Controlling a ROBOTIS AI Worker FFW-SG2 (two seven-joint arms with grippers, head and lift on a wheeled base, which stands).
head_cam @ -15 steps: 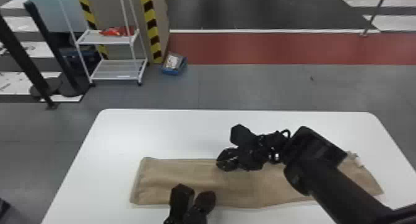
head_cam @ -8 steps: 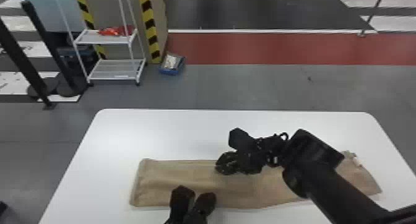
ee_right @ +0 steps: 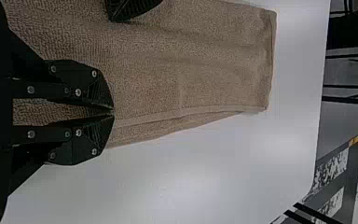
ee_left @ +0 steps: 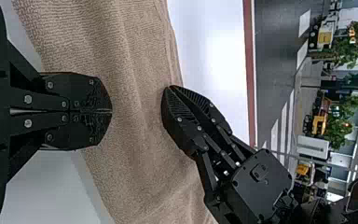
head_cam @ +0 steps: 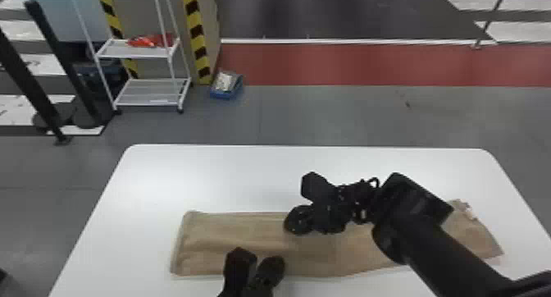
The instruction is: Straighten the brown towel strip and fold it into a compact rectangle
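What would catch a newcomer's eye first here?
Probably the long brown towel strip, lying across the near part of the white table. Next, the robot's black right arm slanting in over the towel from the right, its gripper at the strip's far edge. The left gripper sits at the near edge.

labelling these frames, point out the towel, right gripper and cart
towel [head_cam: 229, 234]: head view, on its left half
right gripper [ee_right: 113, 112]: right wrist view, between its fingertips
cart [head_cam: 141, 51]: head view, on its upper shelf
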